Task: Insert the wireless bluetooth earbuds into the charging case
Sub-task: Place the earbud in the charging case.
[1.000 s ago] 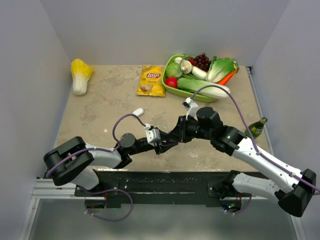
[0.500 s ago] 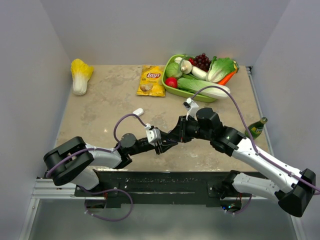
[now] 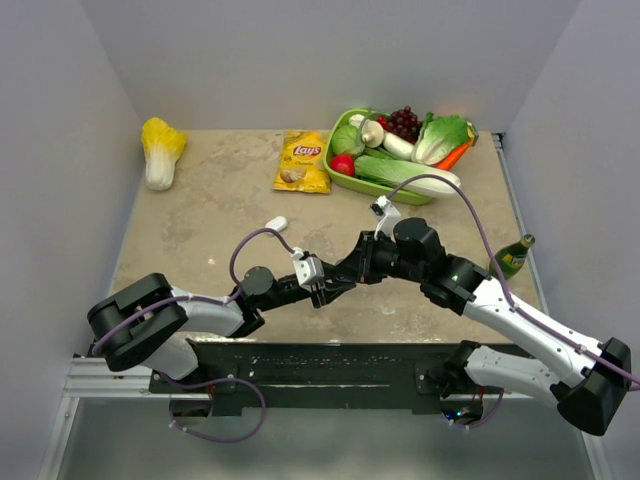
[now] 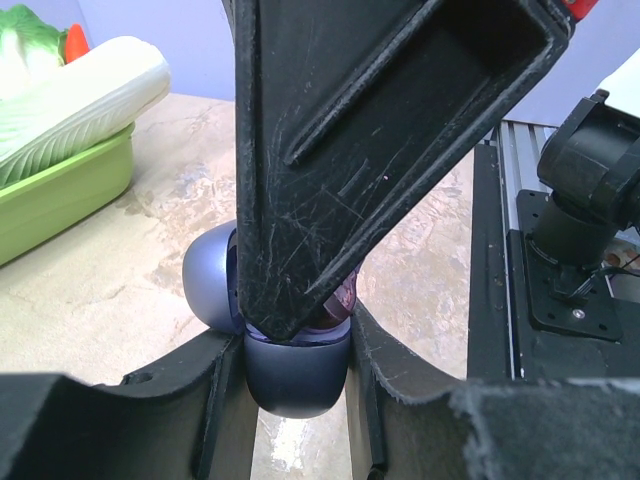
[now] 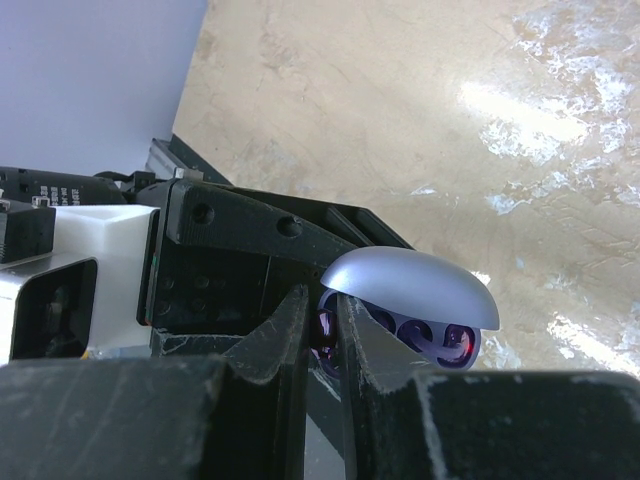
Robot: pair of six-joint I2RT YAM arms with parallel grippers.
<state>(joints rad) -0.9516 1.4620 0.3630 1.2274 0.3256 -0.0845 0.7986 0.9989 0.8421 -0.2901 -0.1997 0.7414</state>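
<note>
My left gripper [image 4: 296, 352] is shut on the base of a bluish-purple charging case [image 4: 296, 378], whose lid [image 4: 206, 288] hangs open to the left. In the right wrist view the same lid [image 5: 412, 284] arches over the case's wells. My right gripper [image 5: 322, 316] is shut on a small purplish earbud [image 5: 326, 332] and holds it at the case's opening. From the left wrist, that earbud [image 4: 344, 300] peeks out under the big black right finger [image 4: 350, 150]. The two grippers meet above the table's near middle, left gripper [image 3: 320, 291] and right gripper [image 3: 346, 279]. Other earbuds cannot be made out.
A small white object [image 3: 278, 222] lies on the table behind the left arm. A Lay's chip bag [image 3: 303, 160] and a green tray [image 3: 341, 177] of toy vegetables sit at the back. A cabbage [image 3: 160, 150] is back left, a green bottle [image 3: 513, 256] at right.
</note>
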